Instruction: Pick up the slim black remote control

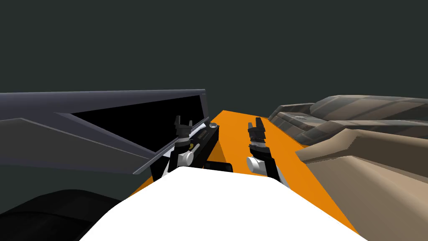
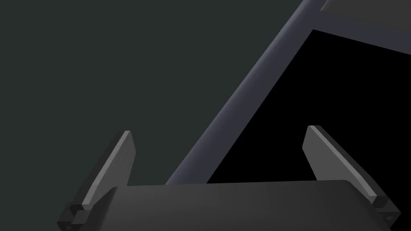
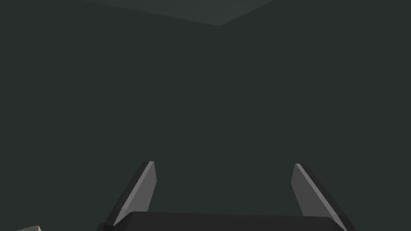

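A long narrow black slab (image 1: pixel 207 140) with pale markings lies along the orange surface (image 1: pixel 238 138), right beside my left forearm; I cannot tell if it is the remote. A small flat black piece (image 1: pixel 219 167) shows just past my chest. My left gripper (image 1: pixel 183 122) (image 2: pixel 220 130) is raised over the slab's far end, open and holding nothing, and faces a dark grey frame bar (image 2: pixel 245 96). My right gripper (image 1: pixel 256 122) (image 3: pixel 223 163) hangs over the orange surface to the right, also open and holding nothing.
A big dark grey framed unit (image 1: pixel 104 125) with a black area inside stands on the left. A brown and tan sofa (image 1: pixel 359 142) lines the right side of the orange strip. A dark wall closes the far end.
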You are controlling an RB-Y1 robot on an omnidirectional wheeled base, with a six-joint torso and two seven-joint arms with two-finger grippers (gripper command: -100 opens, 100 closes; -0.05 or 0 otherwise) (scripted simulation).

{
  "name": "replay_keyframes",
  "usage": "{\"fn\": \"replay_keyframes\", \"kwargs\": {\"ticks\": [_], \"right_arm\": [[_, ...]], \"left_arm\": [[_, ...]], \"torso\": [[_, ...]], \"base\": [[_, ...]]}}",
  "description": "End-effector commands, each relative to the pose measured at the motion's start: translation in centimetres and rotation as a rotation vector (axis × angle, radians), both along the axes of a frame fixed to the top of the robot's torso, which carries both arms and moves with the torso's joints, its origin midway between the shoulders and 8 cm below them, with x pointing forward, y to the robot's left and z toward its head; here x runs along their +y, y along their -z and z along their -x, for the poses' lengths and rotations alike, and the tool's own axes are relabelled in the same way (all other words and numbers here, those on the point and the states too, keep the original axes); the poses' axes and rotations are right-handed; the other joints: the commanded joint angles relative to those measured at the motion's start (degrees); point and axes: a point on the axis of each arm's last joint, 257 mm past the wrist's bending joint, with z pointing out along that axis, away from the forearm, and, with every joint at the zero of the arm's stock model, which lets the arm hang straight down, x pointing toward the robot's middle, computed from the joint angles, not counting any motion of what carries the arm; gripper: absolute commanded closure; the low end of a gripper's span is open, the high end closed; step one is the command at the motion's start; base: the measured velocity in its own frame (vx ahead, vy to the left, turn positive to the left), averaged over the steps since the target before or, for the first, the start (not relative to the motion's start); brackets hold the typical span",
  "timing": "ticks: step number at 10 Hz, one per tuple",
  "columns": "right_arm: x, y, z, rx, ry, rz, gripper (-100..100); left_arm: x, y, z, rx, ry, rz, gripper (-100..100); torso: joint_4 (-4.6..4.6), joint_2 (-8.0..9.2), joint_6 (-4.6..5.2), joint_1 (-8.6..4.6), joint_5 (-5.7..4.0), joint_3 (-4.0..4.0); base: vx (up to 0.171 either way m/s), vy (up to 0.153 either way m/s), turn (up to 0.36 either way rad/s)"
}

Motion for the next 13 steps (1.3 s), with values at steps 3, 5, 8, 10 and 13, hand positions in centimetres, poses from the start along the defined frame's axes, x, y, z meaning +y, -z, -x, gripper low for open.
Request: {"fn": "replay_keyframes", "kwargs": {"ticks": [3,5,8,10,13], "right_arm": [[0.0,0.0,0.0,0.0,0.0,0.0,0],[0.0,0.0,0.0,0.0,0.0,0.0,0],[0.0,0.0,0.0,0.0,0.0,0.0,0],[0.0,0.0,0.0,0.0,0.0,0.0,0],[0.0,0.0,0.0,0.0,0.0,0.0,0]], "left_arm": [[-0.4,3.2,-1.6,0.089,0.077,0.014,-100],[-0.3,6.0,-2.7,0.167,0.126,0.04,-100],[0.2,11.6,-4.3,0.319,0.196,0.101,-100],[1.2,16.2,-5.0,0.442,0.23,0.154,-100],[2.7,21.6,-5.2,0.586,0.248,0.222,-100]], "torso": [[-0.05,-0.26,0.01,-0.17,-0.04,-0.14],[-0.09,-0.39,0.01,-0.29,-0.06,-0.23],[-0.13,-0.59,0.01,-0.44,-0.1,-0.34],[-0.14,-0.62,0.01,-0.22,-0.05,-0.36],[-0.09,-0.37,0.0,-0.32,-0.08,-0.22]], "base": [[0.071,-0.052,-0.081],[0.101,-0.083,-0.11],[0.15,-0.104,-0.121],[0.165,-0.07,-0.163],[0.118,-0.089,-0.112]]}}
